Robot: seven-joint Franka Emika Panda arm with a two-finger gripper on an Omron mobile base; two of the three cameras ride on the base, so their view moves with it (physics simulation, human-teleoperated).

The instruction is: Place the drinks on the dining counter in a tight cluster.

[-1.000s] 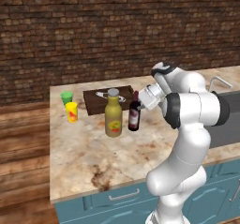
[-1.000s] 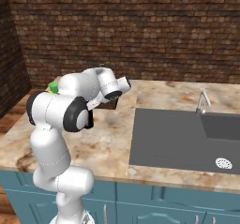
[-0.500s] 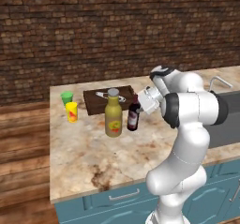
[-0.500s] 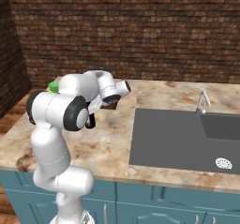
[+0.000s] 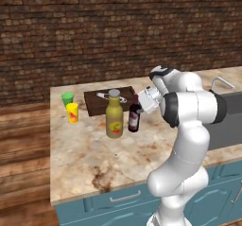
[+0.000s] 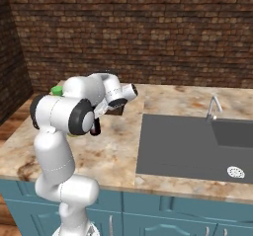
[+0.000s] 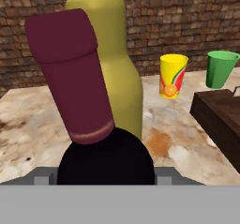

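On the dining counter [image 5: 90, 159] the dark wine bottle [image 5: 134, 120] stands upright, close to the right of the fat olive-yellow bottle [image 5: 114, 121] with a grey cap. My gripper [image 5: 140, 108] reaches in from the right at the wine bottle's shoulder and is shut on it. In the hand view the wine bottle's maroon-capped neck [image 7: 70, 78] rises right in front of the camera, with its dark body filling the space between the fingers. The olive-yellow bottle [image 7: 115, 54] stands just behind it.
A yellow cup [image 5: 72, 112] and a green cup [image 5: 67, 99] stand at the counter's far left corner, beside a dark brown board [image 5: 101, 99]. The inset sink [image 6: 188, 146] and faucet [image 6: 212, 106] lie to the right. A brick wall runs behind.
The hand has eased slightly toward the wine bottle. The wine bottle has shifted slightly left, toward the olive-yellow bottle, which stays where it was.
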